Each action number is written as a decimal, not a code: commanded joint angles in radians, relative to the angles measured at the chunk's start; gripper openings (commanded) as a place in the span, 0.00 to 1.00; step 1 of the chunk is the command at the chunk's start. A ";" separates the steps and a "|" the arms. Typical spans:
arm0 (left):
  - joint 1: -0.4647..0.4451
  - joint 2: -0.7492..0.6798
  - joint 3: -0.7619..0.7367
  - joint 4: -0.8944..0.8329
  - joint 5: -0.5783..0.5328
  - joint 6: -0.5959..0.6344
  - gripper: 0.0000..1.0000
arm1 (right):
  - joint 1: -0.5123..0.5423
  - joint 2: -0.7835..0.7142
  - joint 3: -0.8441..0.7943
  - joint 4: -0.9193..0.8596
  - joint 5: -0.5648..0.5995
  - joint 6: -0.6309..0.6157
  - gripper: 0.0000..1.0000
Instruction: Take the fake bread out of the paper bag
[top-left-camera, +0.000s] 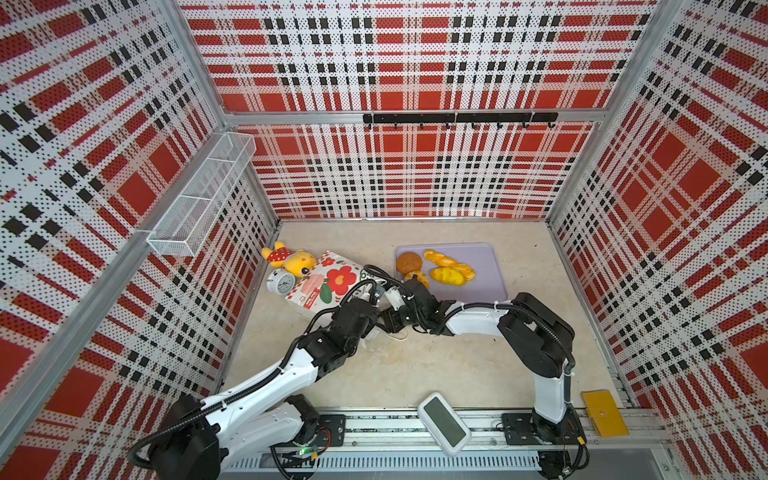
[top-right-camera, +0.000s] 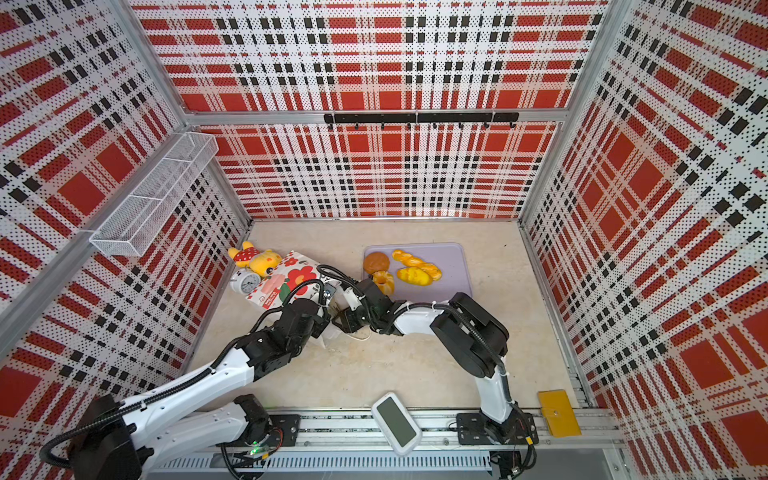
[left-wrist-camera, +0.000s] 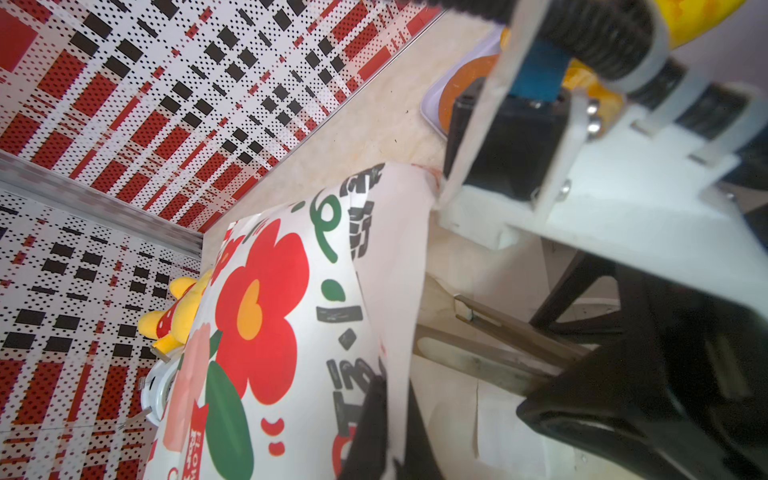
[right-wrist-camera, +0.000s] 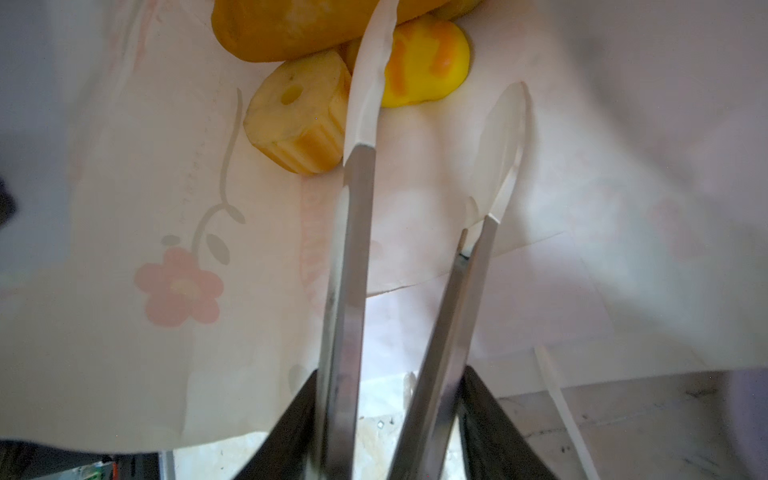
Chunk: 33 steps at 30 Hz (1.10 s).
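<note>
in paper bag, right tool half-open

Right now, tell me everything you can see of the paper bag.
The paper bag is white paper printed with big red flowers, green leaves and black lettering. It lies on its broad side on the table, mouth toward the arms, its far end beside a plush toy and alarm clock. The left gripper is shut on its mouth edge. The open right gripper reaches inside, where fake bread lies. A white cord handle trails on the table.
</note>
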 joint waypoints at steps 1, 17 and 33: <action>-0.017 -0.026 -0.010 0.067 0.043 -0.012 0.00 | -0.001 -0.048 -0.023 0.108 -0.049 0.064 0.00; -0.018 -0.070 -0.032 0.087 0.031 -0.038 0.00 | 0.003 -0.242 -0.256 0.200 -0.034 0.174 0.00; -0.028 -0.064 -0.028 0.084 0.035 -0.038 0.00 | 0.005 -0.259 -0.340 0.252 -0.048 0.266 0.31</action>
